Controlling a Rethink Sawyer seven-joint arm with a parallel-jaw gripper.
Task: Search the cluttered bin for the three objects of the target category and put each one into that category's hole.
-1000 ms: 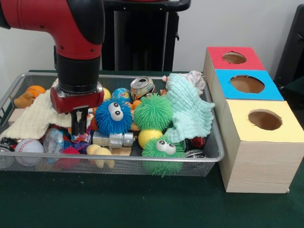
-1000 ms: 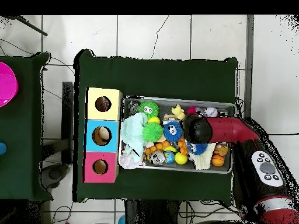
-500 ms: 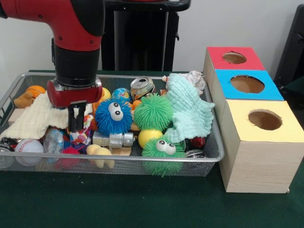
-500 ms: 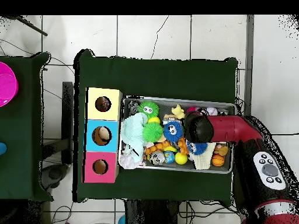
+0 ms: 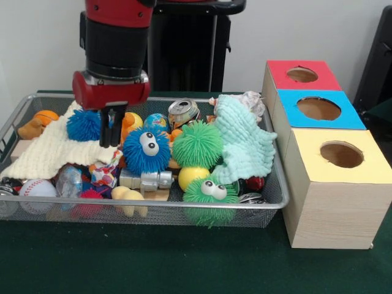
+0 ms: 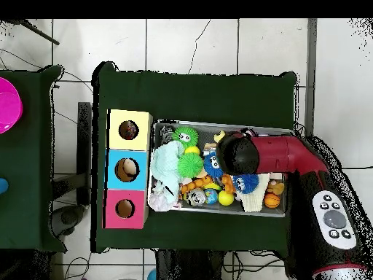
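Note:
My gripper [image 5: 110, 136] hangs over the left half of the wire bin [image 5: 153, 206], fingers drawn together with nothing between them. Its tips sit just above a cream cloth [image 5: 43, 156], between a small blue fuzzy ball [image 5: 82, 125] and a bigger blue fuzzy ball with eyes [image 5: 146, 150]. A green fuzzy ball [image 5: 197, 144] and a green one with eyes [image 5: 210, 193] lie to the right. A yellow ball [image 5: 190, 176], a baseball [image 5: 35, 188] and a globe ball [image 5: 155, 121] lie in the bin too. In the overhead view the arm's head [image 6: 234, 152] hides the gripper.
Three boxes with round holes stand beside the bin: red [image 5: 301, 75], blue [image 5: 318, 108], yellow [image 5: 340, 154]. A mint cloth [image 5: 244, 144] covers the bin's right end, and a crushed can [image 5: 183, 111] lies at the back. A small orange basketball [image 5: 46, 116] sits far left.
The gripper has risen out of the clutter and shifted slightly right and toward the front, taking nothing with it. The small blue fuzzy ball behind it now shows.

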